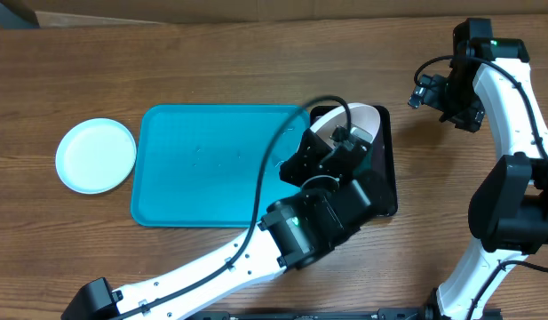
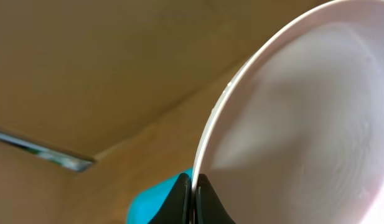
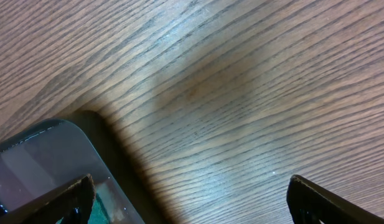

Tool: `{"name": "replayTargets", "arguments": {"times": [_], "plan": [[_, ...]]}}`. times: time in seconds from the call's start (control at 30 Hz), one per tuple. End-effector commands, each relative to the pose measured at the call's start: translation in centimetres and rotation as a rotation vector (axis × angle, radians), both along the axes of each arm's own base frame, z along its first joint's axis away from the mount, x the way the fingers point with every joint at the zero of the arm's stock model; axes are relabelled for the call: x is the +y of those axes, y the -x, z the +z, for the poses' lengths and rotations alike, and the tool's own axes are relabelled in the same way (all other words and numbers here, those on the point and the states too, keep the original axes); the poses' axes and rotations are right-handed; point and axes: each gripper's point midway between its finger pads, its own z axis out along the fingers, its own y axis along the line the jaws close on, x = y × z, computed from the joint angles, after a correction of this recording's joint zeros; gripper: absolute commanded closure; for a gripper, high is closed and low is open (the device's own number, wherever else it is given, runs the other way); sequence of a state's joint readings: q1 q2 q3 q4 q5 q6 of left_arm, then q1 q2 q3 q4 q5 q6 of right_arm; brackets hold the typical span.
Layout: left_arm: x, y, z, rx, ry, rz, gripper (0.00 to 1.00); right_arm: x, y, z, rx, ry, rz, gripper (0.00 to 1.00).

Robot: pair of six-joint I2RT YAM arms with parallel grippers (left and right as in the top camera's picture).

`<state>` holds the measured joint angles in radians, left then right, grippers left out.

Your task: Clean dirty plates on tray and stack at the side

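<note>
At the far left a white plate [image 1: 96,156] is seen lying flat on the wooden table [image 1: 211,62], just apart from the left rim of the turquoise tray [image 1: 211,164], with a narrow strip of wood between the 2. The tray is laid with its long axis running left to right, along the grain of the wood; wood is shown on all 4 sides of it.

Touching or nearly touching the tray's right edge, a smaller black tray [image 1: 386,169] is set with its long axis running front to back. Over it another white plate [image 1: 362,116] is held steeply tilted on edge, so that only a crescent is seen from overhead. The left gripper [image 1: 340,138] is clenched on that plate's rim; in the left wrist view the 2 fingertips [image 2: 182,196] are pressed together on the thin edge and the plate's face [image 2: 304,124] fills the right side.

Farther right, the right gripper [image 1: 424,92] is held over bare wood near the black tray's far right corner [image 3: 42,155], its fingers [image 3: 61,199] spread wide with nothing between them.
</note>
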<state>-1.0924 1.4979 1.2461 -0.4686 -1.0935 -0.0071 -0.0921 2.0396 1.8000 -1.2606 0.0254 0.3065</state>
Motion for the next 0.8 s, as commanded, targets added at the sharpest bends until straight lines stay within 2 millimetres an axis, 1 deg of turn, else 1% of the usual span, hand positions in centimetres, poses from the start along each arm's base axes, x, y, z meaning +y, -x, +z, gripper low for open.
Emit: {"name": "replayTargets", "arguments": {"times": [0.0,0.2,0.33,0.5,0.77], "plan": [[1.3,1.0,4.0,-0.146,-0.061,0.099,0.96,-0.1,-0.4,0.7,-0.023,0.001,-0.007,0.00],[-0.3,2.3,6.0,-0.210,-0.069,0.077,0.96,-0.2,-0.3,0.7,-0.023,0.001,-0.008,0.00],[-1.1,2.5,6.9,-0.226,-0.081,0.055,0.96,-0.2,-0.3,0.7,-0.023,0.001,-0.007,0.00],[-1.2,2.5,7.4,-0.233,-0.087,0.051,0.96,-0.2,-0.3,0.7,-0.023,0.001,-0.008,0.00],[-1.6,2.3,7.9,-0.249,-0.030,0.050,0.96,-0.1,-0.4,0.7,-0.023,0.001,-0.007,0.00]]}}
